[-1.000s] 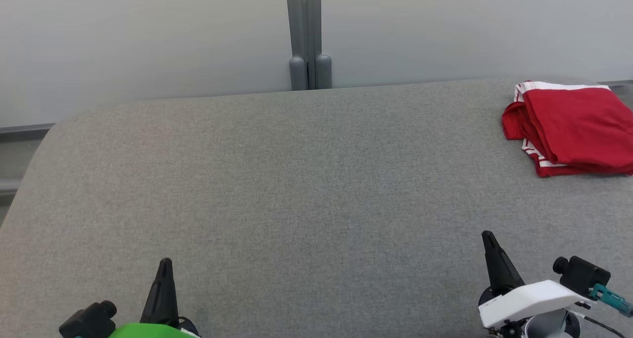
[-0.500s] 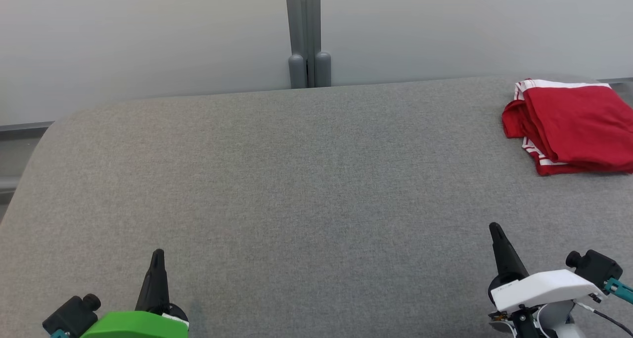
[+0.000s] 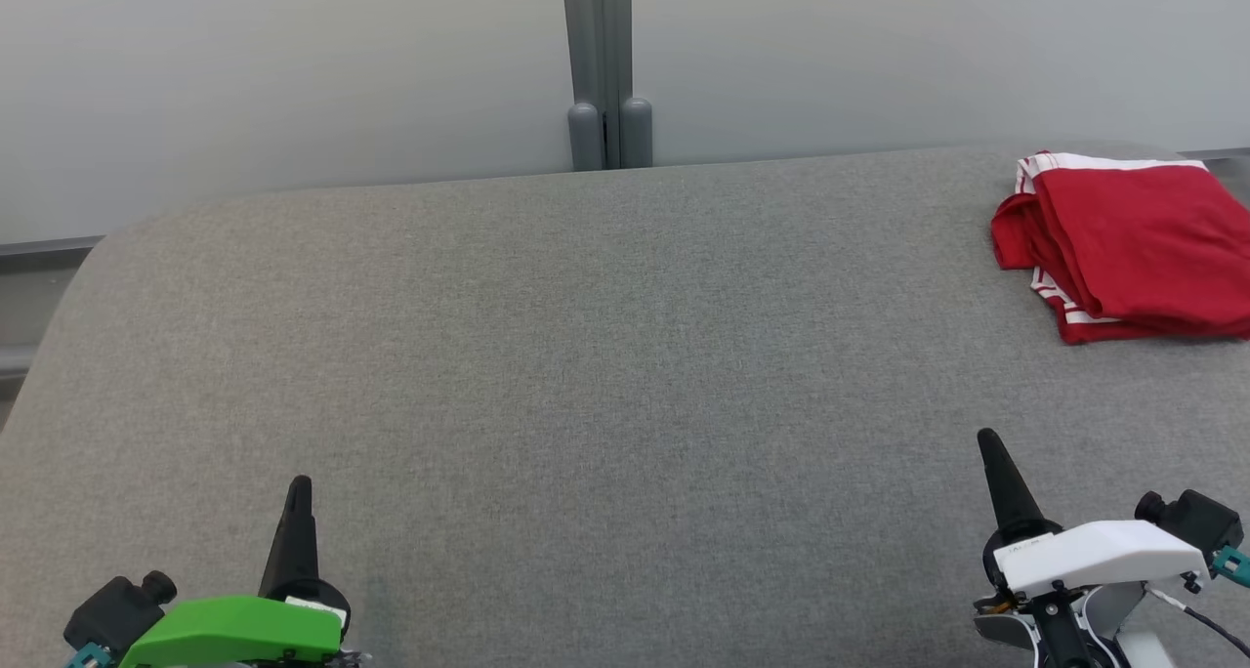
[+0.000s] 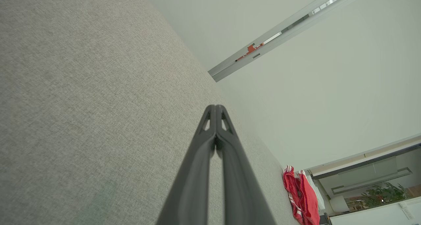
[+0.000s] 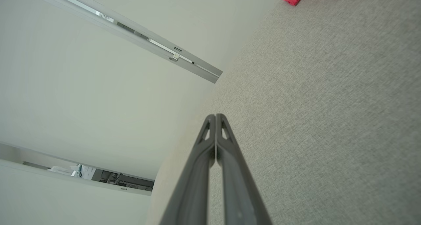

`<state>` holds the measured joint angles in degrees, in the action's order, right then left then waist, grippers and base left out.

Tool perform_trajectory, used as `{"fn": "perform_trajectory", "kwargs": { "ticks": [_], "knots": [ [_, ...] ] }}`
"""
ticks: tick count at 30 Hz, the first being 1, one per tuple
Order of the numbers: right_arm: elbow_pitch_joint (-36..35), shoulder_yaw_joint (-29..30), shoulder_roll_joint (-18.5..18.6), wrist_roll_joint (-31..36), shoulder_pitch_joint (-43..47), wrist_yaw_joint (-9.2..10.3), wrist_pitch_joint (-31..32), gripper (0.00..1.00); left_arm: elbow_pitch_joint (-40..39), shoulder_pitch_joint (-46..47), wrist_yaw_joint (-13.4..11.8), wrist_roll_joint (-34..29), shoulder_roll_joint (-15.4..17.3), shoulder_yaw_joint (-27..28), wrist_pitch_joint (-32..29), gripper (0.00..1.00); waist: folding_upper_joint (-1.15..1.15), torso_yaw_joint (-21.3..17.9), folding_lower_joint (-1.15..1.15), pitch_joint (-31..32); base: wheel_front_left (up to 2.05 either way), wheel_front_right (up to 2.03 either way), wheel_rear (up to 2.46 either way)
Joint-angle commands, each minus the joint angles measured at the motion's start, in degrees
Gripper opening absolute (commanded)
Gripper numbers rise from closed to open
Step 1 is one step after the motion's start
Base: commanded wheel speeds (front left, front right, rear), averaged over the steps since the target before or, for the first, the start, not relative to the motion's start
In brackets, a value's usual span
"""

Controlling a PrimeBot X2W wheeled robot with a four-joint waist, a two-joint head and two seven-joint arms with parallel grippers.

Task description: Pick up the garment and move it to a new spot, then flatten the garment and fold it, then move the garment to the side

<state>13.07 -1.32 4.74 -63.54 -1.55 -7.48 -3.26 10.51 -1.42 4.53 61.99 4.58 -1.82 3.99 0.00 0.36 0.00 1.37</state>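
- Okay, nearest me, toward the near left corner of the grey fabric surface (image 3: 625, 355), my left gripper (image 3: 299, 490) sits over the weave with its tip pointing at the far edge; a green cover (image 3: 234, 627) caps its wrist.
- In the left wrist view its two dark fingers (image 4: 194, 172) are pressed together at the tips, with a gap between them nearer the base, and I see no cloth pinched in them.
- Toward the near right corner, my right gripper (image 3: 989, 443) points the same way, with a white cover (image 3: 1094, 551) behind it.
- In the right wrist view that pair of fingers (image 5: 236, 179) is likewise squeezed together, tips meeting, carrying nothing.
- The two grippers stand well apart from each other, one at each end of the near edge.
- The garment (image 3: 1133, 243), red with white trim, lies folded in a compact stack at the far right corner, its right side cut off by the border of the head view. It is well apart from both grippers, and nearer the right one.
- Beyond the far edge I see a pale wall (image 3: 293, 72), with a grey post (image 3: 603, 62) rising behind the middle of that edge.
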Motion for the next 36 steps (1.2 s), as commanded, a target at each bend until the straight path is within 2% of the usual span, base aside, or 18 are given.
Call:
{"fn": "perform_trajectory", "kwargs": {
  "ticks": [1,36],
  "knots": [
    [-0.3,0.4,0.2,-1.6,-1.3,-0.03,0.5,0.0,-0.2,1.7,0.4,1.9,0.6,0.5,-0.4,0.0,0.0,0.0,0.0,0.0,0.0,0.0,0.0],
    [0.4,4.0,-0.3,-19.4,-3.6,-0.03,5.4,0.0,2.0,5.5,2.2,20.7,0.4,3.8,-5.4,0.0,0.0,-0.2,0.0,-0.9,0.0,0.0,0.0]
  ]
}}
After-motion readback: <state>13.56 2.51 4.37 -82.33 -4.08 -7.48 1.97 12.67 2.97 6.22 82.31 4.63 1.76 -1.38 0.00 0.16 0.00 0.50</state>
